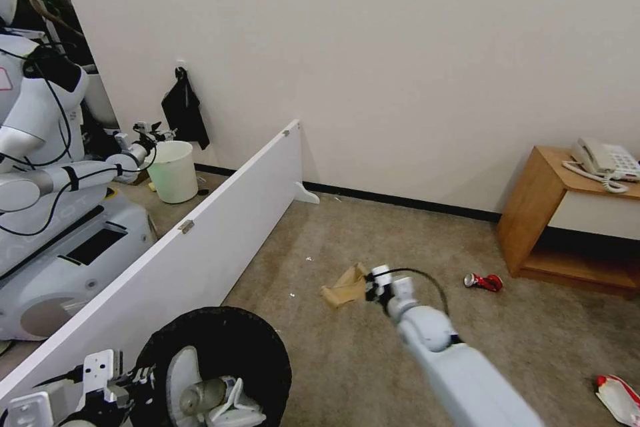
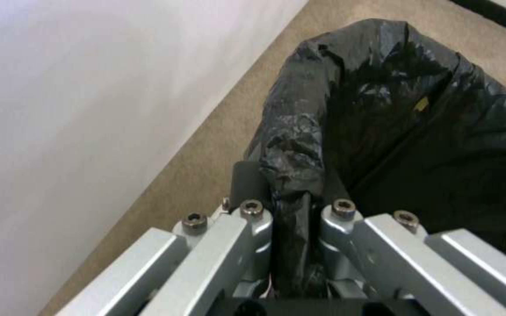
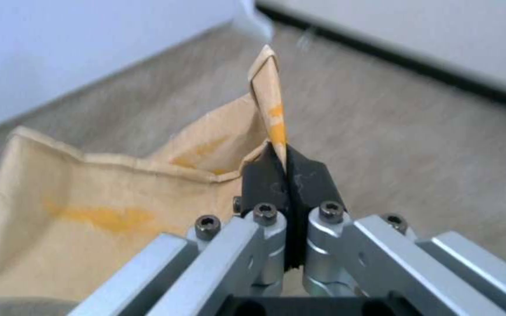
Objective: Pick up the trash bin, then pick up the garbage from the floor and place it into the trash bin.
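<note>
The trash bin [image 1: 267,347], lined with a black bag, is at the lower left of the head view and holds white slippers [image 1: 230,403] and a bottle [image 1: 200,397]. My left gripper [image 1: 141,379] is shut on its bag-covered rim [image 2: 300,145], with the black plastic squeezed between the fingers [image 2: 247,177]. My right gripper [image 1: 371,288] reaches out over the floor [image 1: 400,240] and is shut on a raised fold of the brown paper bag [image 3: 89,184]. The rest of that bag [image 1: 343,288] hangs above the carpet. A crushed red can [image 1: 485,281] and a red-white snack packet [image 1: 620,397] lie farther right.
A long white board [image 1: 200,247] runs diagonally on my left. Beyond it another robot [image 1: 40,167] holds a pale unlined bin [image 1: 173,170]. A wooden side table [image 1: 533,207] carrying a telephone [image 1: 603,160] stands at the right by the wall.
</note>
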### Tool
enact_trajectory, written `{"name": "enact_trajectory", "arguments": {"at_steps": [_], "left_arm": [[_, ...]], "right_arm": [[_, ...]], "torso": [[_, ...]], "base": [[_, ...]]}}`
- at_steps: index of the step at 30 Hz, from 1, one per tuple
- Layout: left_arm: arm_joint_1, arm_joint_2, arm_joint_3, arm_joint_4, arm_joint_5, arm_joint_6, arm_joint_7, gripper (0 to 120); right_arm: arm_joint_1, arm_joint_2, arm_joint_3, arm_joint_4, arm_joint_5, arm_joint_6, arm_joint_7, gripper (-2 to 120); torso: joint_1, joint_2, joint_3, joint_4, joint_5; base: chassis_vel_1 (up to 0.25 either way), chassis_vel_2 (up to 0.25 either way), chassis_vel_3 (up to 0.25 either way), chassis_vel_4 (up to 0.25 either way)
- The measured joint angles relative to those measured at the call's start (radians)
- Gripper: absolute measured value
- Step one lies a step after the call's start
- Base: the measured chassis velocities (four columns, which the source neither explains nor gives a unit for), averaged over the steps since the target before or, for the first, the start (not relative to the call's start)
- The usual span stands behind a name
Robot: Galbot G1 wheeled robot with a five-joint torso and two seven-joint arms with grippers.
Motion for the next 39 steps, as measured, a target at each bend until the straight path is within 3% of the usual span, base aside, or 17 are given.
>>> {"name": "enact_trajectory", "arguments": {"at_steps": [1,3,7,9,17,22,27,39], "left_arm": [[0.0,0.0,0.0,0.0,0.0,0.0,0.0,4],[-0.002,0.007,0.007,0.0,-0.001,0.001,0.0,4],[-0.005,0.008,0.019,0.0,0.0,0.002,-0.001,4],[-0.002,0.006,0.042,0.0,0.014,0.003,-0.001,4],[0.004,0.006,0.068,0.0,0.038,0.003,-0.001,4],[0.013,0.008,0.064,0.0,0.038,0.004,-0.001,4],[0.01,0.008,0.065,0.0,0.038,0.004,0.0,4],[0.006,0.017,0.039,0.0,0.012,0.006,-0.001,4]], "right_arm": [[0.0,0.0,0.0,0.0,0.0,0.0,0.0,0],[-0.027,-0.076,0.029,0.125,0.036,0.024,-0.001,0],[-0.034,-0.12,0.049,0.218,0.067,0.051,-0.004,0],[-0.026,-0.148,0.057,0.299,0.076,0.121,-0.026,0],[0.033,-0.174,-0.009,0.42,0.154,0.236,-0.103,0],[0.141,-0.193,-0.118,0.461,0.276,0.393,-0.248,0],[0.25,-0.19,-0.228,0.493,0.368,0.482,-0.334,0],[0.386,-0.177,-0.397,0.554,0.503,0.5,-0.468,0]], "torso": [[0.0,0.0,0.0,0.0,0.0],[0.0,0.0,0.0,-0.0001,-0.0001],[0.0,0.0,0.0,0.0004,0.0],[0.0,0.0,0.0,0.0006,-0.0002],[0.0,0.0,0.0,0.0004,-0.0002],[0.0,0.0,0.0,0.0005,-0.0003],[0.0,0.0,0.0,0.0006,-0.0004],[0.0,0.0,0.0,0.0004,-0.0003]], "base": [[0.0,0.0,0.0,0.0],[0.0,0.0,0.0,0.0],[0.0,0.0,0.0,0.0],[0.0,0.0,0.0,0.0],[0.0,0.0,0.0,0.0],[0.0,0.0,0.0,0.0],[0.0,0.0,0.0,0.0],[0.0,0.0,0.0,0.0]]}}
